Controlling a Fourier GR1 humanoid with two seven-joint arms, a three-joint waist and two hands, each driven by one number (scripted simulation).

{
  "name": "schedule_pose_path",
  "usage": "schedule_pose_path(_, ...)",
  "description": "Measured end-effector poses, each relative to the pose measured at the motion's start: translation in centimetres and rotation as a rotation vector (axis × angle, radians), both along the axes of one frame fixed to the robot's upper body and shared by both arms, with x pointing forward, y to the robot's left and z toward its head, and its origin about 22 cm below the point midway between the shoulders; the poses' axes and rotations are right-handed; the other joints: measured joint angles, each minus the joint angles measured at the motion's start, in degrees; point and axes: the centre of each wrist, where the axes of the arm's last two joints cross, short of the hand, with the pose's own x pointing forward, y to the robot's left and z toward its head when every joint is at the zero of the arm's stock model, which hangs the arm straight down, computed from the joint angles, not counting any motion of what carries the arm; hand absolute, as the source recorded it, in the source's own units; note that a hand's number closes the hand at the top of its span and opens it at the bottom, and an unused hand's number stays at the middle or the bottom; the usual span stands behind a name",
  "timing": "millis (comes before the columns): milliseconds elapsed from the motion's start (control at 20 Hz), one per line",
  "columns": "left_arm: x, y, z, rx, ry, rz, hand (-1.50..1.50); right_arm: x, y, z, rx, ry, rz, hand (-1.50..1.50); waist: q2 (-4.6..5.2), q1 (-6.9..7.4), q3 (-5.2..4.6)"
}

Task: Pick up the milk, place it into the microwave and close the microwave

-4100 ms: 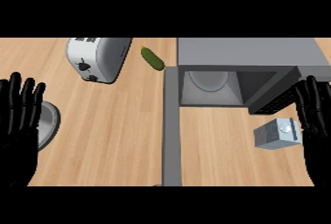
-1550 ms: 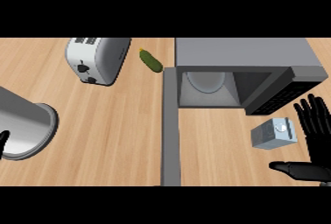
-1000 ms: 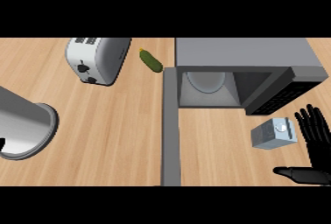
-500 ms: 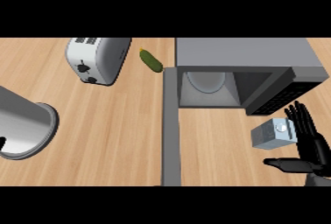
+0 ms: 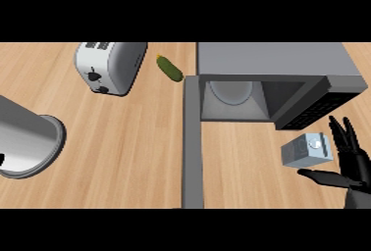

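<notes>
A small grey milk carton (image 5: 307, 150) stands on the wooden tabletop (image 5: 123, 147) just in front of the open microwave (image 5: 272, 81), to the right of its swung-out door (image 5: 319, 105). The right hand (image 5: 352, 169) sits beside the carton, fingers straight and thumb spread wide, grasping nothing. Left of the microwave lie a pickle (image 5: 170, 67) and a toaster (image 5: 110, 66).

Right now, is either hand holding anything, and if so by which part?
Nothing is held. The right hand is open beside the milk, fingers straight and thumb spread below it, not closed on it. The left hand is barely in view.
</notes>
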Motion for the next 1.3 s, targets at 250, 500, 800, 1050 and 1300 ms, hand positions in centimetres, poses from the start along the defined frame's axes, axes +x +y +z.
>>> schedule_pose_path(250, -0.2, 0.0, 0.1, 0.0, 0.003, -0.01, -1.5, -0.1, -1.1, -1.8, -0.003, 0.051, -0.026, -1.5, 0.37, 0.4, 0.29)
schedule_pose_path(500, 0.0, 0.0, 0.0, -0.008, -0.004, -0.007, -1.5, -0.2, -0.9, -2.6, 0.074, 0.139, 0.114, -1.5, 0.54, 0.61, 0.43)
schedule_pose_path(800, 0.1, 0.3, -0.3, -0.009, 0.008, -0.005, -1.5, 0.0, 0.4, -2.9, 0.143, 0.147, 0.216, 1.5, 0.46, -0.09, 0.41)
schedule_pose_path(1050, 0.3, 0.5, -0.9, -0.014, 0.017, -0.008, -1.5, 0.4, 1.4, -3.0, 0.095, 0.067, 0.134, 1.5, 0.74, -0.49, 0.71)
schedule_pose_path(1300, 0.3, 0.7, -0.5, -0.015, 0.013, -0.003, -1.5, 0.9, 2.7, -3.0, 0.131, 0.007, 0.103, 1.5, 0.74, -0.84, 0.82)
